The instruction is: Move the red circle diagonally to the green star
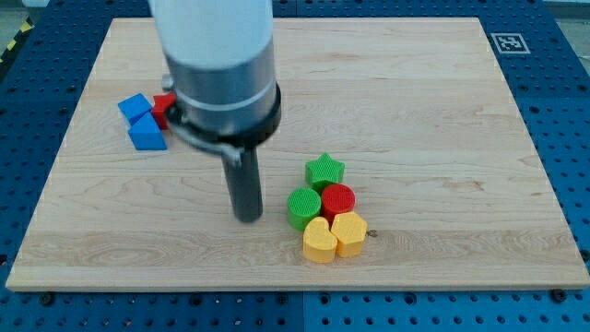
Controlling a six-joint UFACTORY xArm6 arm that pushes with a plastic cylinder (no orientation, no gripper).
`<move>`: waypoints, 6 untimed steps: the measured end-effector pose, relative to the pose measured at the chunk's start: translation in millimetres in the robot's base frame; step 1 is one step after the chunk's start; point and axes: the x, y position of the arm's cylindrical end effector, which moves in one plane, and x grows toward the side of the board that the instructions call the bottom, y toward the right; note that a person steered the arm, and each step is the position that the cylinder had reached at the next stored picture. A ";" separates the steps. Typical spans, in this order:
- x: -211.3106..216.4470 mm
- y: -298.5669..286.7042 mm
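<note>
The red circle (338,199) lies on the wooden board, touching the green star (324,171) just above and to its left. A green circle (303,207) sits against the red circle's left side. A yellow heart-shaped block and a yellow hexagonal block lie just below them. My tip (248,218) rests on the board to the left of this cluster, a short gap from the green circle.
Two blue blocks (135,108) (147,135) and a red block (164,109) lie at the view's left, partly behind the arm's body. A marker tag (508,42) sits off the board's top right corner.
</note>
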 end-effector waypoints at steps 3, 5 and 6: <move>41.7 57.3; 10.9 69.7; 2.2 97.0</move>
